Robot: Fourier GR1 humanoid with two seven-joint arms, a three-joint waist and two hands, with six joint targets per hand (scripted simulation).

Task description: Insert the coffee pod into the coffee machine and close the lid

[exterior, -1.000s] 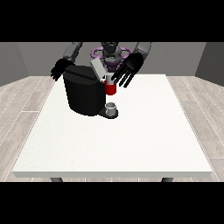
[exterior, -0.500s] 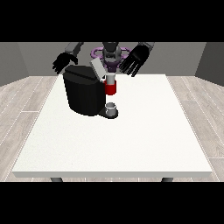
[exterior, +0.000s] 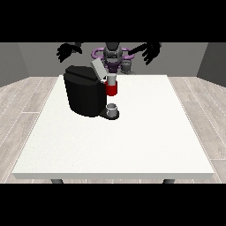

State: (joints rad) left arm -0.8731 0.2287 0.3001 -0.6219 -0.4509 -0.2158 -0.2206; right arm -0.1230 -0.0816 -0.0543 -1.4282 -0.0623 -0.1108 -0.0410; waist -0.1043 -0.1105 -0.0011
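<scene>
- Hand at the view's left: raised above the table's far edge, fingers spread and hanging relaxed, nothing held.
- Hand at the view's right: raised level with the other, well apart from it, fingers spread downward, nothing held.
- Coffee machine: black, on the white table, below and just inward of the left-side hand; grey lid tilted up, open.
- Red thing at the machine: on the machine's front, below and between both hands.
- Grey thing: on the machine's base, directly under the red thing; could not be told for the pod.
</scene>
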